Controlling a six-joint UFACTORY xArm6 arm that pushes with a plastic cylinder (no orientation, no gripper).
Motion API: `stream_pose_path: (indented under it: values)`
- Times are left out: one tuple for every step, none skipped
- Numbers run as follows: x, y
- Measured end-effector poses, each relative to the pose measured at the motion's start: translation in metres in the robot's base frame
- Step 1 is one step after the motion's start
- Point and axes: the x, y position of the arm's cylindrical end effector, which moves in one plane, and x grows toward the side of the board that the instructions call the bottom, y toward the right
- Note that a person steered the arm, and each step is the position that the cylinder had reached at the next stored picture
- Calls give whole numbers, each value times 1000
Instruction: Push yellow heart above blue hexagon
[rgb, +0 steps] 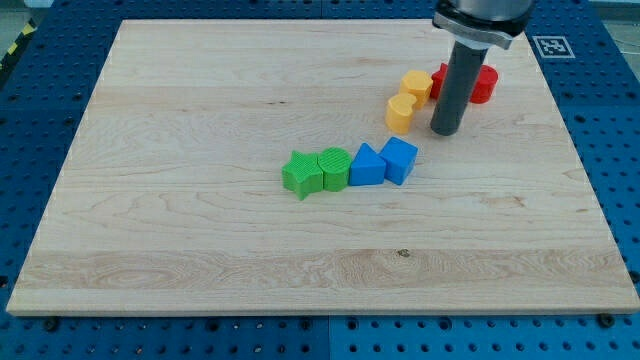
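Note:
The yellow heart lies on the wooden board, right of its centre. The blue hexagon lies just below it in the view, a small gap apart. My tip rests on the board just right of the yellow heart, close to it, and I cannot tell if they touch. The dark rod rises from the tip to the view's top and hides part of a red block.
A second yellow block sits above the heart. A red block lies right of the rod. A blue triangle, a green round block and a green star form a row left of the blue hexagon.

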Motion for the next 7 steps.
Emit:
stream_pose_path:
  values:
    - [1, -8]
    - [15, -6]
    - [14, -20]
    - [2, -34]
    - [2, -34]
    - [-8, -34]
    - [-21, -35]
